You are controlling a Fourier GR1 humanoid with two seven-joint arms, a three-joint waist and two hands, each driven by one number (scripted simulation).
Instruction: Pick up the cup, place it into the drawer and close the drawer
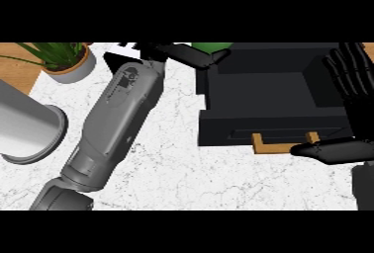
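Note:
The green cup (212, 47) shows only as a small patch at the picture's top, over the back left corner of the black drawer (219, 118). My left hand (188, 55) is curled round the cup and hides most of it; its forearm runs up from the lower left. The drawer stands open, its dark inside facing up, and a wooden handle (283, 144) sits on its front. At the right edge my right hand (356, 106) rests open with fingers up, its thumb (330, 150) lying just in front of the drawer's front, beside the handle.
A potted plant (67, 62) stands at the back left. A large grey cylinder (25, 129) lies on its side at the left edge. White marble counter (190, 173) spreads in front of the drawer; a wooden surface (15, 69) shows at the far left.

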